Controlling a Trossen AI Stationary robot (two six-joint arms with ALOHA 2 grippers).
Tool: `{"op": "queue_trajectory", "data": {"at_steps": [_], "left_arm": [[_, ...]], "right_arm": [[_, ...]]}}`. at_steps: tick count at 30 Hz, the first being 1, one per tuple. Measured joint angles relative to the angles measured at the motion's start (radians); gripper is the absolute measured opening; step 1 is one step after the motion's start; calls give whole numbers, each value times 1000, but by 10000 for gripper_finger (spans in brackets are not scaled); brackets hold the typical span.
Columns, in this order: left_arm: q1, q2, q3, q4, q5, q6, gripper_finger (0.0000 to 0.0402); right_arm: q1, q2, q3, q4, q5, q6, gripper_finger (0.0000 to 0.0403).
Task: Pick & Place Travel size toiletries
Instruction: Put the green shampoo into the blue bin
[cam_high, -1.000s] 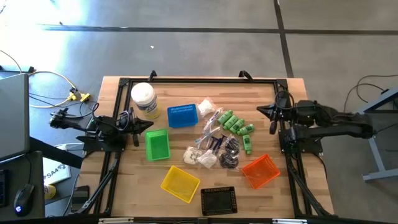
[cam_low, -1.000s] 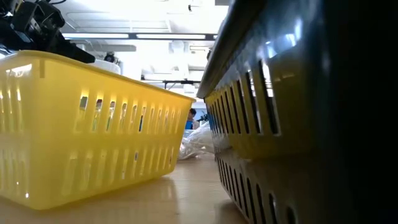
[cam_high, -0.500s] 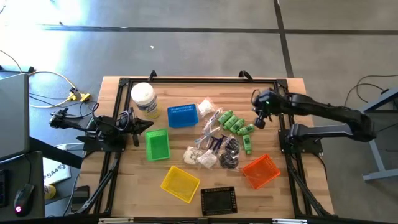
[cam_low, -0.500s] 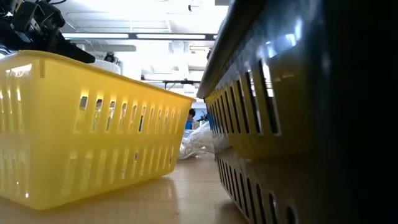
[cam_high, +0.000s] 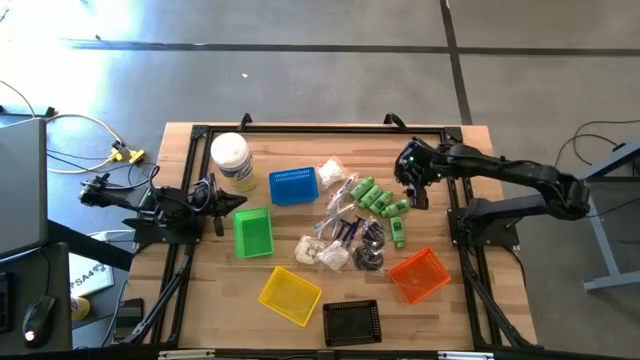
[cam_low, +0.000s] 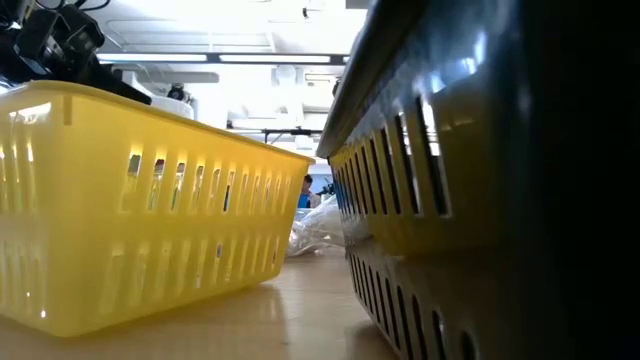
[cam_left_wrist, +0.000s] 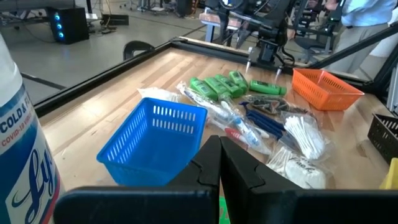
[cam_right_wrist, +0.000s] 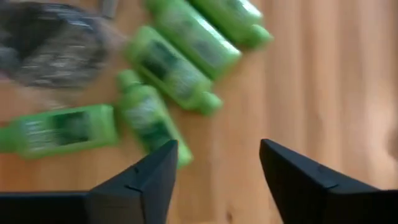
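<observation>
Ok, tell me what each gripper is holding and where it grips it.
Nothing is held. The right gripper is open above the green bottles, touching none. The left gripper is shut and empty beside the green basket.

You have bright green bottles with darker label patches a little right of the middle of the pale striped wooden tabletop. Around them sit a blue basket, a green basket, a yellow basket, an orange basket and a black basket. By the far left corner you see a jar with a white lid and a yellowish body lettered in blue.
</observation>
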Motion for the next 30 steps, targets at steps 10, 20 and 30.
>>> {"op": "queue_trajectory", "data": {"at_steps": [10,20,30], "left_arm": [[0,0,0,0,3,0,0],[0,0,0,-10,29,0,0],[0,0,0,-10,29,0,0]], "right_arm": [[32,153,1,-4,-48,-2,247],[57,289,1,-19,-36,-44,247],[83,410,0,14,-20,-56,247]]}}
